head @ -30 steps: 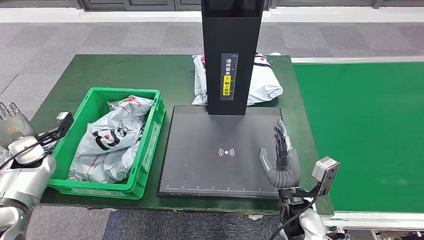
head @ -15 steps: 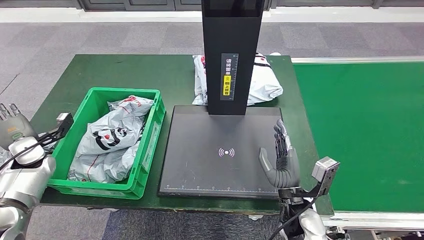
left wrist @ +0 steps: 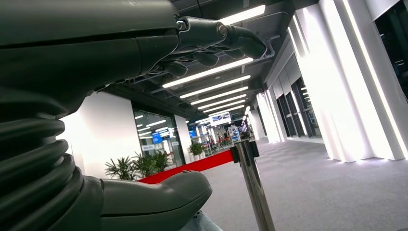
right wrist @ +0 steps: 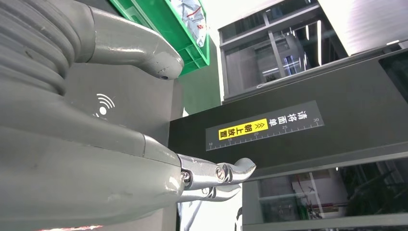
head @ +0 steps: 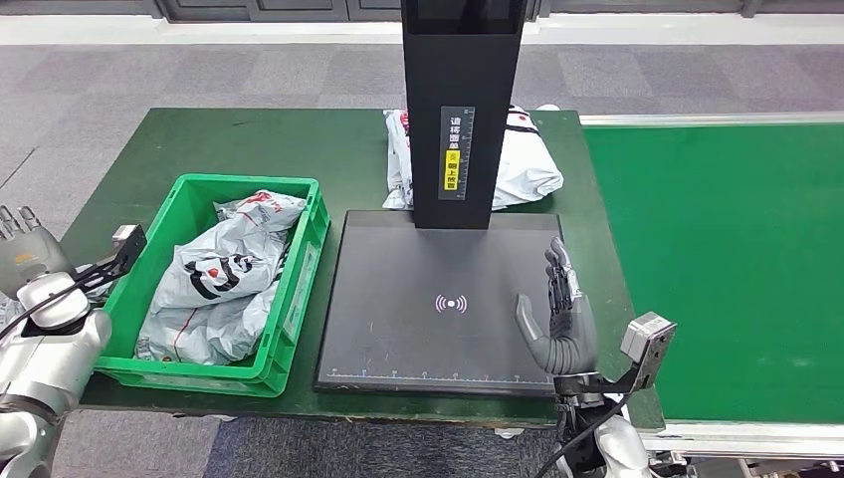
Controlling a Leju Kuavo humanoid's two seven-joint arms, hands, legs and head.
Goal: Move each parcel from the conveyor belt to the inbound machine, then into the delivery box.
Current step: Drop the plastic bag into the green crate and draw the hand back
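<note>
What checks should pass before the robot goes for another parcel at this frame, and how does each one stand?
1. Right hand free to grasp: ok, fingers apart, holding nothing, over the edge of the scanner platform.
2. Left hand free: ok, nothing held, raised beside the green crate.
3. Platform clear for the next scan: ok, nothing lies on it.
4. Parcel waiting on the conveyor belt: not ok, the visible belt is bare.
5. Room in the crate: cannot tell for sure; grey parcels already fill much of it.
6. Stray white parcel behind the scanner column: not ok, it lies on the table, outside the crate.
</note>
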